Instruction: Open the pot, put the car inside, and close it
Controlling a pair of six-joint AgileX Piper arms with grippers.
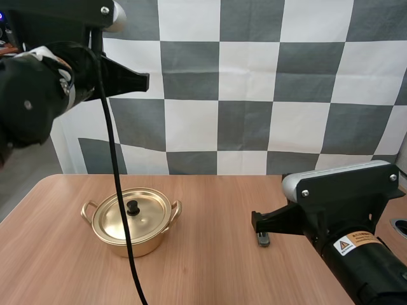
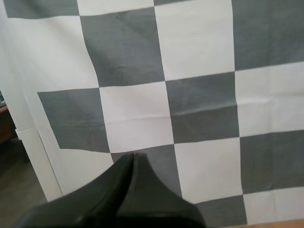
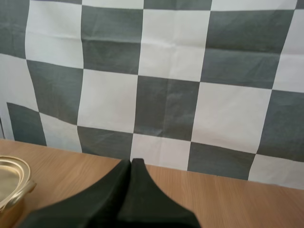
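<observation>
Aloft and level, left pincer (image 1: 145, 81)

Gold pot (image 1: 150, 239), black lid knob (image 1: 133, 207), light-brown wood table (image 1: 216, 270).

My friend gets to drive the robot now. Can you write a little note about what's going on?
Left gripper: shut on nothing, held high over the table's left side.
Right gripper: shut on nothing, well above the table, to the right of the pot.
Pot: stands on the table with its lid on.
Small grey thing: lies on the table just by the right gripper. It may be the car, but it is too small to tell.
Done: nothing yet.
Left: lift the lid, put the car in, close the pot.
</observation>
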